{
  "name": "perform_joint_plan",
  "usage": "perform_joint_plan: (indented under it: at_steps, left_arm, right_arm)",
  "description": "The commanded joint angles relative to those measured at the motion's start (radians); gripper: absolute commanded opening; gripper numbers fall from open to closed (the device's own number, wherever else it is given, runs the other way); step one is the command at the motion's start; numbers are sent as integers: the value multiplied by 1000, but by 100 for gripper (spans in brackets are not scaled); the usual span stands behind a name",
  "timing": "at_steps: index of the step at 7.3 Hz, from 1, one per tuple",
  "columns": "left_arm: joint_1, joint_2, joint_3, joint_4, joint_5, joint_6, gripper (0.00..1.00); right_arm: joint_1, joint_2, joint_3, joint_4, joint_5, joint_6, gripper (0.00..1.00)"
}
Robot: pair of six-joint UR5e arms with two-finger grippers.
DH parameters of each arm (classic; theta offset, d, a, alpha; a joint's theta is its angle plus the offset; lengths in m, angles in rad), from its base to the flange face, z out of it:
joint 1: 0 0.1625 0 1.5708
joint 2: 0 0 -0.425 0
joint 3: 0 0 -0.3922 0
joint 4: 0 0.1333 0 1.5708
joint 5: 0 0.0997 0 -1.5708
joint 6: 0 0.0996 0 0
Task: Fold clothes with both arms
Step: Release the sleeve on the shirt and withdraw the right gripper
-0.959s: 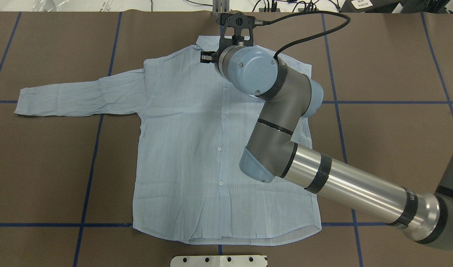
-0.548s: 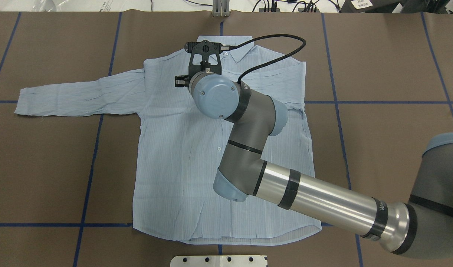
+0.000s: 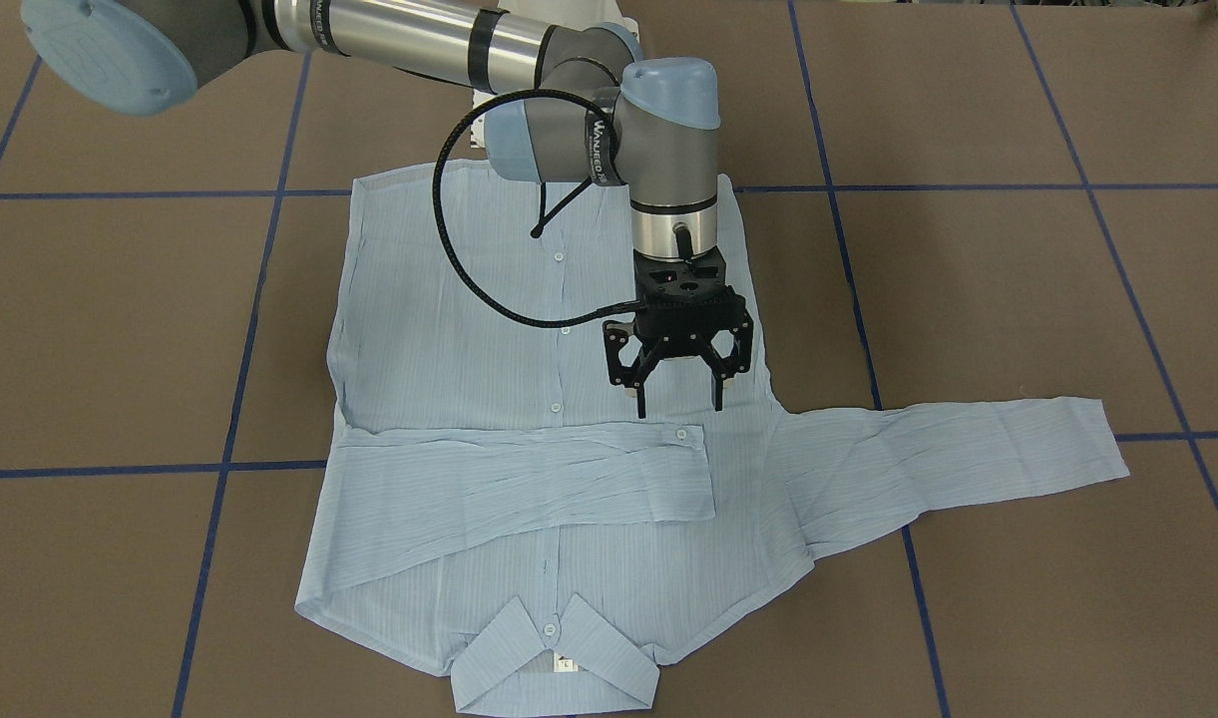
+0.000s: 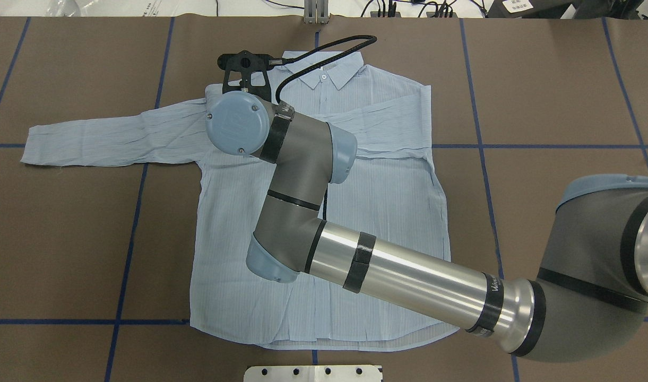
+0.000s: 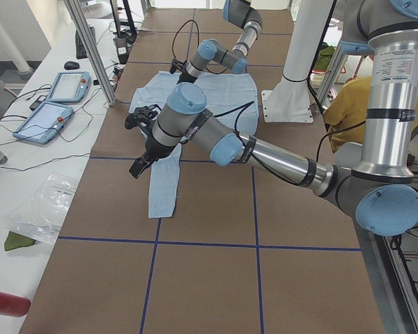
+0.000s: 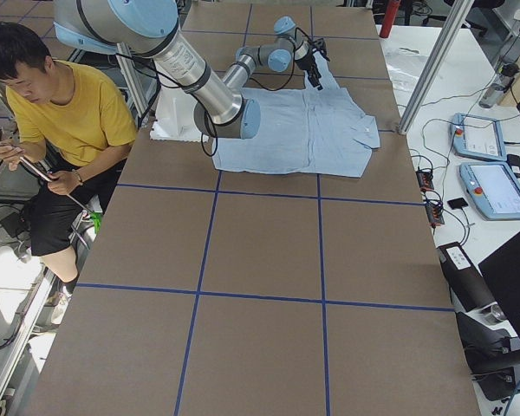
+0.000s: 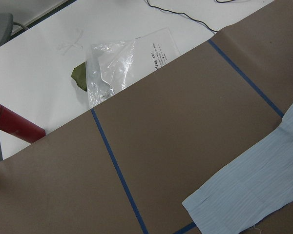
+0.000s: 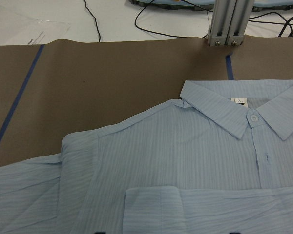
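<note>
Exterior front-facing view: the shirt [image 3: 449, 339] lies flat and face-up on the brown table [image 3: 968, 249], with its collar [image 3: 559, 658] on the side far from the robot. A folded sleeve [image 3: 509, 484] crosses the chest and an outstretched sleeve [image 3: 968, 449] points to the robot's left. The right gripper [image 3: 679, 404] hangs over the chest on that left side, just on the robot's side of the folded sleeve's cuff [image 3: 693, 469] — fingers spread, nothing between them.

Overhead exterior view: the right arm [image 4: 408, 276] reaches across the shirt from the right, its wrist above the left shoulder seam. Half a second ago the wrist sat over the button placket and a second ago beside the collar, so it has swung leftward, drawing the sleeve across the chest.

Exterior left view: the left gripper [image 5: 139, 165] hangs above the table near the outstretched sleeve's end — whether it is spread or clenched, I cannot tell.

Right wrist-mounted view: collar, left shoulder and the folded cuff lie below.
</note>
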State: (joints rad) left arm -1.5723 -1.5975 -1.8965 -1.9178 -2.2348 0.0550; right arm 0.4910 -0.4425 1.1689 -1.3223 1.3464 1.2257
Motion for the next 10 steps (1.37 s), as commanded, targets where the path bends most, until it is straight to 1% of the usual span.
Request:
perform_joint_plan:
  at_steps: [1, 2, 3, 4, 5, 6, 7, 8, 9, 10]
  left_arm:
    - [11, -13, 7, -41, -2, -109, 100]
    - [74, 0, 26, -184, 1, -128, 100]
    - [118, -2, 96, -273, 1, -133, 100]
    - [182, -10, 143, -338, 9, -133, 100]
    - [196, -10, 184, -412, 11, -185, 100]
    - [239, -4, 223, -502, 12, -295, 100]
    - [297, 1, 282, -608, 56, -366, 100]
    - [337, 1, 363, -709, 81, -427, 100]
    - [374, 2, 419, -765, 86, -493, 100]
    - [389, 8, 469, -805, 121, -524, 100]
  right_arm:
    - [84, -7, 3, -67, 119, 64, 99]
    - [166, -43, 17, -89, 281, 70, 99]
    - [257, -91, 91, -145, 390, 52, 99]
    - [355, -170, 191, -149, 531, 29, 99]
    - [441, -294, 318, -156, 648, -85, 100]
    - [524, -455, 463, -175, 713, -279, 100]
    - [617, -595, 557, -187, 791, -471, 100]
    - [718, -728, 607, -183, 875, -653, 100]
    - [812, -848, 626, -169, 939, -845, 100]
    - [893, -933, 626, -166, 1003, -1000, 100]
